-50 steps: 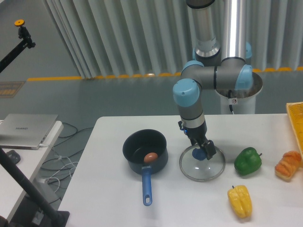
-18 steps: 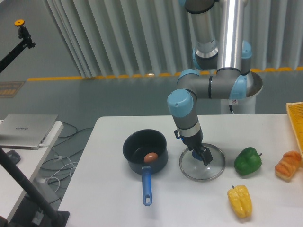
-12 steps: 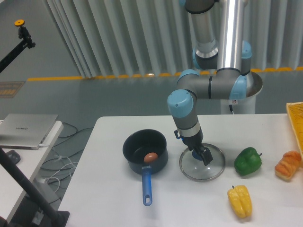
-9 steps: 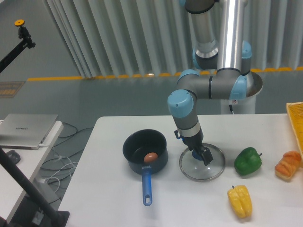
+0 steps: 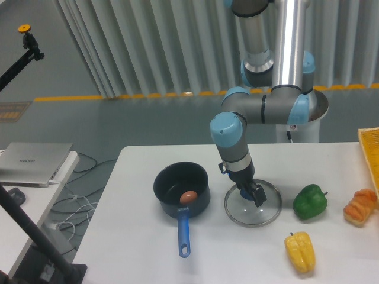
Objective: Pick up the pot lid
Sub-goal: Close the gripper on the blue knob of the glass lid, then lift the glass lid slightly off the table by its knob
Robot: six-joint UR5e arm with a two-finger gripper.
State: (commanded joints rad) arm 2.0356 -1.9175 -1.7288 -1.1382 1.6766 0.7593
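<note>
- A pale pleated curtain point(image 5: 177, 47) spans the room far behind the pot point(image 5: 166, 207), cut off at the top.
- The white table point(image 5: 142, 242) carries the pot and runs out of view below it.
- The arm point(image 5: 260, 106) comes down behind and right of the pot, its upper part cropped.
- A laptop point(image 5: 32, 163), closed, lies left of the pot on a separate white surface, with tangled cables point(image 5: 83, 204) between.
- A yellow crate point(image 5: 370, 154), mostly cut off, is well right of the pot.
- The lid point(image 5: 251, 218) rests on the table, near the pot's right side.
- The gripper point(image 5: 244, 186) is over the lid, partly covering its blue knob point(image 5: 244, 194) (dark on dark, sadly); whether it grips the knob I cannot tell.
- Right of the pot, beyond the lid, are a green pepper point(image 5: 310, 202) and an orange-brown bread-like item point(image 5: 360, 207); a yellow pepper point(image 5: 301, 251) lies nearer the camera.
</note>
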